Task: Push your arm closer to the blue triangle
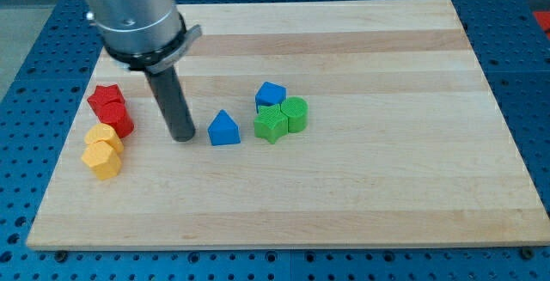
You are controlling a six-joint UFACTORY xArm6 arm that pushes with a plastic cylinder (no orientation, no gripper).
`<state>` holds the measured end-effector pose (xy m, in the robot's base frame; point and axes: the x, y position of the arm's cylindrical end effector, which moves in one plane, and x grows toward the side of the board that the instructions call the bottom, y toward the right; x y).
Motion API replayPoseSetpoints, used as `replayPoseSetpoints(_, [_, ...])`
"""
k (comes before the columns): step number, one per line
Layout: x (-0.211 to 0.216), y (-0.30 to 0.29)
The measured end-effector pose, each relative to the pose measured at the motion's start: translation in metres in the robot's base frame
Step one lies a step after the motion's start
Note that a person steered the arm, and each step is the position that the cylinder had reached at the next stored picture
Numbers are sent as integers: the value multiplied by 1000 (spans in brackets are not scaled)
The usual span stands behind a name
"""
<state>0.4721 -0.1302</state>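
Our tip [183,137] holds nothing; it is a bare rod. The blue triangle [224,129] sits just to its right in the view, maybe not touching. If we go too far, we'll shove it toward the green blocks [280,119].

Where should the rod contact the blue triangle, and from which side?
No grip here, only a push. Meet the blue triangle on its slanted face toward the view's left: my tip sits just left of it, nothing between. A push from there likely drives it right toward the green blocks, so keep it gentle.
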Motion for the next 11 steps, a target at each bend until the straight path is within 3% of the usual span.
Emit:
replayPoseSetpoints(2, [-12,57])
replayPoseSetpoints(3, [-12,59])
replayPoseSetpoints(5, [-7,-41])
replayPoseSetpoints(7, [39,-58])
replayPoseSetpoints(11, [63,72])
